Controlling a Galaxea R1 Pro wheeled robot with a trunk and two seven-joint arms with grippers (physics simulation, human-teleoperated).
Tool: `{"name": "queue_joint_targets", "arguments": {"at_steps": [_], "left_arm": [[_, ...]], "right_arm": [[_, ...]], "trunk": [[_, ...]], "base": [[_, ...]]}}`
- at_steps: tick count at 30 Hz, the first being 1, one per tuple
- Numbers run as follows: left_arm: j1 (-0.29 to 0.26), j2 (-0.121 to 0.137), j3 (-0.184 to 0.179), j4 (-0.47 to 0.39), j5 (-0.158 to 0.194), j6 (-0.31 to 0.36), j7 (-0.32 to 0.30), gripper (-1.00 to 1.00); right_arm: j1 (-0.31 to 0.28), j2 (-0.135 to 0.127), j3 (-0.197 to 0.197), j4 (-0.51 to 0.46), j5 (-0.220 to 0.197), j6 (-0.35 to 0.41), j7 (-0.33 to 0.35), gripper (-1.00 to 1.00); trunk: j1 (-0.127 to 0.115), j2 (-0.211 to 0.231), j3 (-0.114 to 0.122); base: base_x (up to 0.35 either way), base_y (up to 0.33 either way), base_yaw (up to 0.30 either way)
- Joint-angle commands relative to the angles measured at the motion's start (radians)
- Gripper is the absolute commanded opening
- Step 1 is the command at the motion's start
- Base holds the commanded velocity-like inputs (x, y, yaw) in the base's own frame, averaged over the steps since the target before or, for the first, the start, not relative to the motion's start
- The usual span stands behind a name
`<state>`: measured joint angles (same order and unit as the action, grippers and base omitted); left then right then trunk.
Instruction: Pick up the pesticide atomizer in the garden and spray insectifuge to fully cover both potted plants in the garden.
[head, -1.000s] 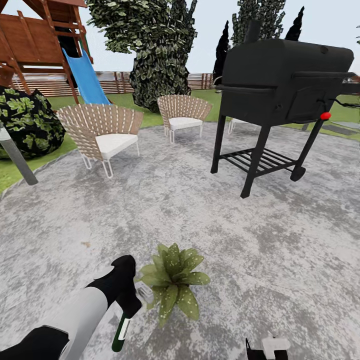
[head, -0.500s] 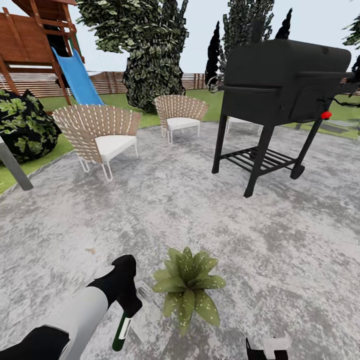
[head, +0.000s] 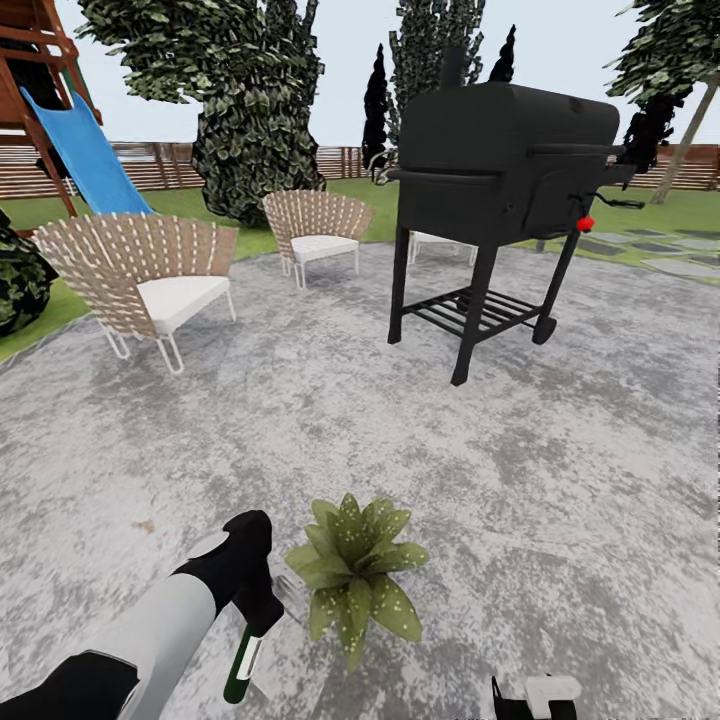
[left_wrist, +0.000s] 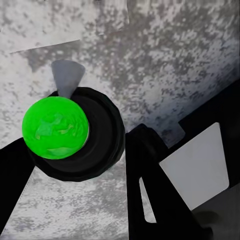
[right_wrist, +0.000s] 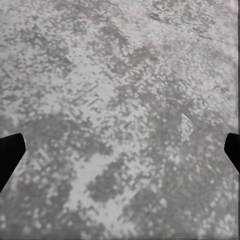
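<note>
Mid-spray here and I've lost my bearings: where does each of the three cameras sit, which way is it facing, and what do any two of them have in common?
Head view: on the head, facing forward and down over the patio toward grill and chairs; left arm, holding the pesticide atomizer beside a potted plant.
Left wrist view: on the left arm, looking down the atomizer's green end; dark fingers.
Right wrist view: on the right arm, facing bare patio; spread fingertips.
Shared: head and left wrist views both show the atomizer.
</note>
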<state>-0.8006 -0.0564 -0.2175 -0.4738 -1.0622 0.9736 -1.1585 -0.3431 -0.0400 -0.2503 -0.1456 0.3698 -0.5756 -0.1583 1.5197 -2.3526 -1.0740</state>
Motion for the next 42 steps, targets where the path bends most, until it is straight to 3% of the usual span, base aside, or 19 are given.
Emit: {"name": "queue_joint_targets", "arguments": {"at_steps": [1,10,20,34,42], "left_arm": [[0.001,0.002,-0.001,-0.001,-0.009,0.007,-0.011,-1.00],[0.008,0.024,-0.001,0.005,-0.010,0.004,-0.011,-1.00],[-0.012,0.018,0.001,-0.002,-0.009,0.005,-0.012,-1.00],[-0.006,0.022,0.001,-0.003,-0.009,0.004,-0.012,-1.00],[-0.005,0.017,0.000,-0.003,-0.009,0.004,-0.011,-1.00]], "right_arm": [[-0.001,0.000,-0.004,0.001,0.011,-0.003,-0.006,1.00],[-0.001,0.000,-0.004,0.001,0.011,-0.003,-0.006,1.00],[-0.001,0.000,-0.004,0.001,0.011,-0.003,-0.006,1.00],[-0.001,0.001,-0.003,0.001,0.011,-0.003,-0.005,1.00],[-0.001,0.001,-0.003,0.001,0.009,-0.003,-0.005,1.00]], "trunk": [[0.000,0.000,-0.001],[0.000,0.000,-0.001],[0.000,0.000,-0.001],[0.000,0.000,-0.001],[0.000,0.000,-0.001]], "base": [[0.000,0.000,-0.054],[-0.133,0.000,-0.009],[-0.010,0.169,-0.012],[0.000,0.276,-0.245],[0.000,0.040,-0.003]]}}
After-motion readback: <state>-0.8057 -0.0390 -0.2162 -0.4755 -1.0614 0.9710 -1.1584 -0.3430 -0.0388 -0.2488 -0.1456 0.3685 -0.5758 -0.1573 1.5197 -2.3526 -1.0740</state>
